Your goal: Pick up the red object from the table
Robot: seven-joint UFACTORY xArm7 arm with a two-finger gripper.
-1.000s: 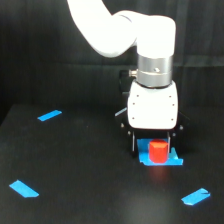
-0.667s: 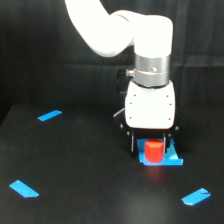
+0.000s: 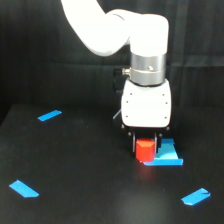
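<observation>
The red object (image 3: 145, 150), a stubby block we judge light and rigid, sits on the black counter (image 3: 85, 175) at the blue patch's (image 3: 166, 156) edge, best gripped across its sides; our fingers (image 3: 147, 143) bracket it, closure impossible to tell.

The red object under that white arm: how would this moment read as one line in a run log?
phase: grasp | end effector: straddling red object | object: beside blue square patch on table | lifted: cannot tell
</observation>
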